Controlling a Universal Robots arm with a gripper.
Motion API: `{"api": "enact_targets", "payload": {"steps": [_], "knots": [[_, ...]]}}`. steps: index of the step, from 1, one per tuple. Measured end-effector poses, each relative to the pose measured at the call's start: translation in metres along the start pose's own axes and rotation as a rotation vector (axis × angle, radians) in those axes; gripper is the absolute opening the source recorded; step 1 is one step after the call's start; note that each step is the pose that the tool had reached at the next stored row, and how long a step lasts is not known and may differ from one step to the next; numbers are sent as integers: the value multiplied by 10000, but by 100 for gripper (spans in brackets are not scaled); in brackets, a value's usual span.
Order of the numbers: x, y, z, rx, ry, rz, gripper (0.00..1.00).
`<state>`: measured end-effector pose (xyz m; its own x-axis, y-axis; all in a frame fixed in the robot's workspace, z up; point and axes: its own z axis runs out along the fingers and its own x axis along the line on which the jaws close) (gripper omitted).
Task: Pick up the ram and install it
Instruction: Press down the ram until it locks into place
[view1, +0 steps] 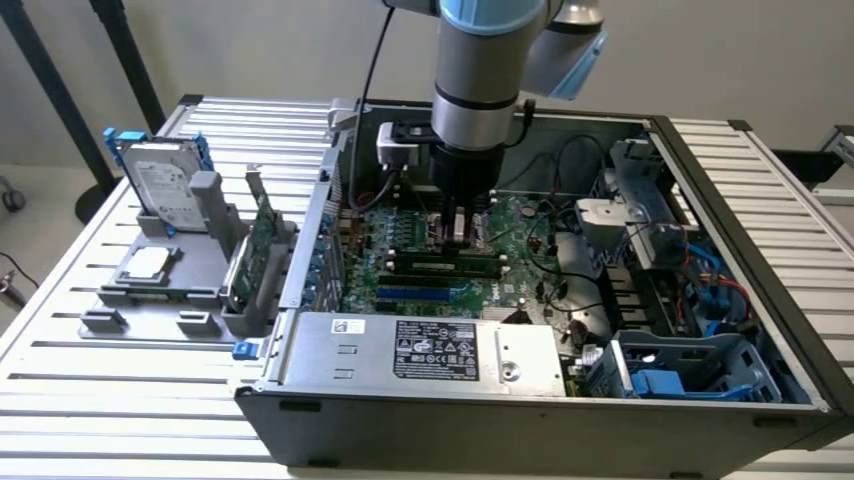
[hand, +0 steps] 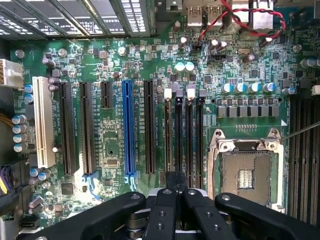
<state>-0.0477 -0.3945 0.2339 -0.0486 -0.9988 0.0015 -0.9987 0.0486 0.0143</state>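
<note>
Open top of computer case (view1: 694, 200) gives access; cables (view1: 567, 215) and drive cage (view1: 694, 365) crowd the exterior view's right; power supply (view1: 427, 350) blocks the front.

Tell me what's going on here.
A robot arm is working inside an open computer case. Its gripper is shut and sits low over the motherboard, over the middle of the black memory slots beside the processor socket. In the exterior view, the ram lies along those slots just below the fingers. I cannot tell whether the fingers touch it or whether it is fully seated.
</note>
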Motion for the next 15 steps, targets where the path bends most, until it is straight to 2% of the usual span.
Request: {"api": "enact_targets", "payload": {"steps": [13,15], "knots": [[1,2,66,29,7,-112,11],[-2,0,45,44,-21,-115,11]]}}
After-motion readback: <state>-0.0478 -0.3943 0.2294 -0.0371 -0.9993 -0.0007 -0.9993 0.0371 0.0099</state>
